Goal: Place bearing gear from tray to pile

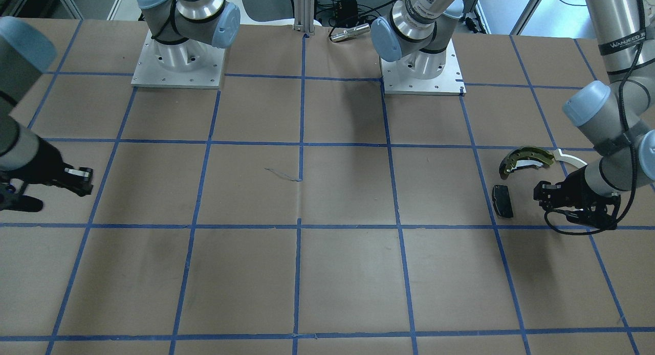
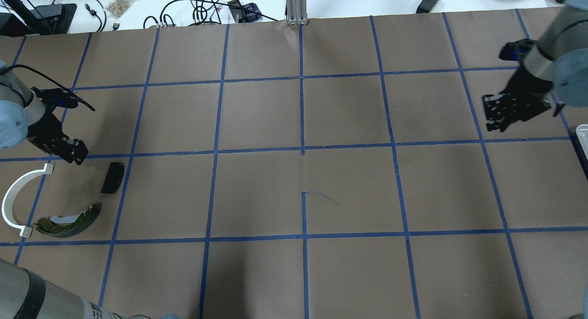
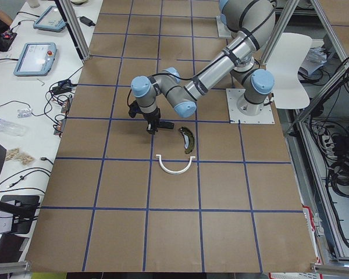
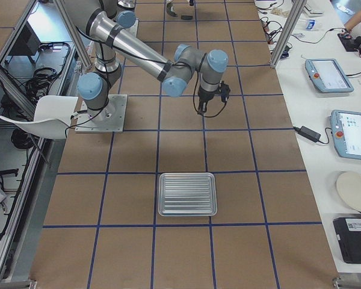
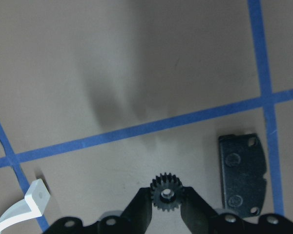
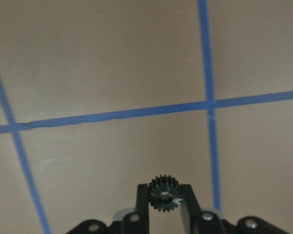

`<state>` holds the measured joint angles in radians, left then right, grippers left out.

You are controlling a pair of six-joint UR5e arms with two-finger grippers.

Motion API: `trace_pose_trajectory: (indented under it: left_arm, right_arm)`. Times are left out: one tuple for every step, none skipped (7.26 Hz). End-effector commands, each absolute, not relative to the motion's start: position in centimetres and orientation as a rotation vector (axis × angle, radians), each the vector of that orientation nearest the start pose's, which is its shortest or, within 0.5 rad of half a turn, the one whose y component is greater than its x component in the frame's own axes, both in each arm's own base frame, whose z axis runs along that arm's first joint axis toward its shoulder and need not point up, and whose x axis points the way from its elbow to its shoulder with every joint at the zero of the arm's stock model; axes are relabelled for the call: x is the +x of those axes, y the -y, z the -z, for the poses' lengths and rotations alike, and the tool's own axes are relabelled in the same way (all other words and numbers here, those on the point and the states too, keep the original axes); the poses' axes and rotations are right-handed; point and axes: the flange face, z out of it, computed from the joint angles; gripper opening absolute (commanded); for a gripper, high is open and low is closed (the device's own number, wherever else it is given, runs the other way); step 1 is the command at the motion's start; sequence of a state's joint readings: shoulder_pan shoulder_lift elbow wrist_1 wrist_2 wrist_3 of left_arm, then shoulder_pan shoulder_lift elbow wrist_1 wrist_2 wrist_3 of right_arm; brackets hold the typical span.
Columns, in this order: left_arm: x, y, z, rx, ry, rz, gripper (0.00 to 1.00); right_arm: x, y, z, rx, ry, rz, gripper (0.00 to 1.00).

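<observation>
By the parts pile the left hand (image 5: 167,197) pinches a small black toothed gear (image 5: 166,193); released high, it could roll away.

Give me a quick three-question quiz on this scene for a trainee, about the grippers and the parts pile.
1. True or false: the left gripper grips a black gear.
2. The right gripper holds: A nothing; B another gear; C a pad.
3. How many parts lie in the pile?
Key: 1 true; 2 B; 3 three: brake shoe, white half-ring, black pad.
</observation>
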<state>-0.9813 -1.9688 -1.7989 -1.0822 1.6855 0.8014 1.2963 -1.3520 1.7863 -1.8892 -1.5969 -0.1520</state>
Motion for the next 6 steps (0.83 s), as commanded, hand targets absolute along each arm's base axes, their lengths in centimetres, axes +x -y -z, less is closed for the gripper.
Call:
trace_pose_trajectory:
  left_arm:
    - [21.6, 52.4, -19.3, 0.325, -3.126, -0.314, 0.0]
    - [21.3, 51.9, -18.7, 0.328, -3.132, -0.334, 0.0]
    - [21.0, 51.6, -18.4, 0.329, -3.141, -0.342, 0.0]
    - [20.9, 51.3, -18.1, 0.328, -3.146, -0.353, 0.02]
    - [21.0, 50.9, -17.8, 0.317, -3.152, -0.363, 0.14]
    - [21.1, 50.5, -17.5, 0.316, -3.158, -0.38, 0.32]
  right_arm:
    - [15.4, 53.4, -29.7, 0.135, -3.126, -0.186, 0.0]
    - [23.4, 50.9, -29.9, -0.074, -3.094, -0.157, 0.0]
    - [28.3, 48.6, -28.8, -0.173, -3.089, -0.189, 0.0]
    - [32.7, 46.7, -27.3, -0.159, -3.096, -0.183, 0.0]
    - [37.2, 45.2, -24.0, -0.238, -3.097, -0.157, 0.0]
    - [39.8, 45.6, -21.2, -0.202, -3.084, -0.095, 0.0]
